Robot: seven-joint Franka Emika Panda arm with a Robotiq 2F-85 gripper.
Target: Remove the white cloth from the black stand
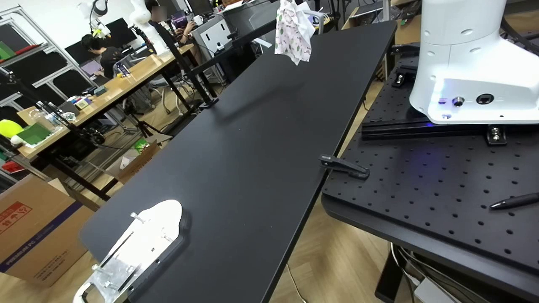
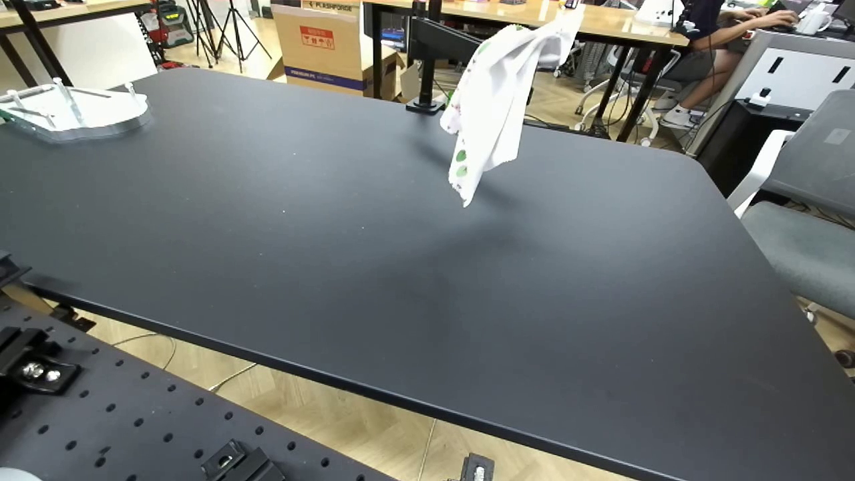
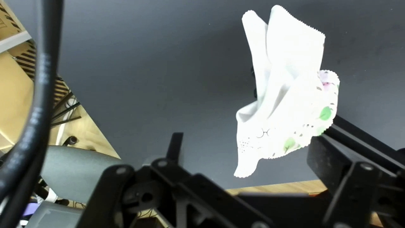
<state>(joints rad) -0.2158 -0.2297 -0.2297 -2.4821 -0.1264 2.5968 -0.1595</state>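
White and softly creased, the cloth (image 3: pixel 294 98) hangs over the stand (image 2: pixel 443 41) above the table (image 1: pixel 252 168), one face plain, the other printed with green leaves, pinkish marks and drawn glasses, its edges finely toothed; the gripper (image 3: pixel 246 136) is released, fingers (image 3: pixel 175 147) spread wide in the wrist view

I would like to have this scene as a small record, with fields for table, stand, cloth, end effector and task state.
Black table: carries a white fixture with pegs near one end
Black stand: foot at the table edge, side bar reaching inward
White cloth: green leaf print; draped over the side bar, lower corner hanging above the table
End effector: open, cloth not gripped
Task state: cloth not yet off the stand
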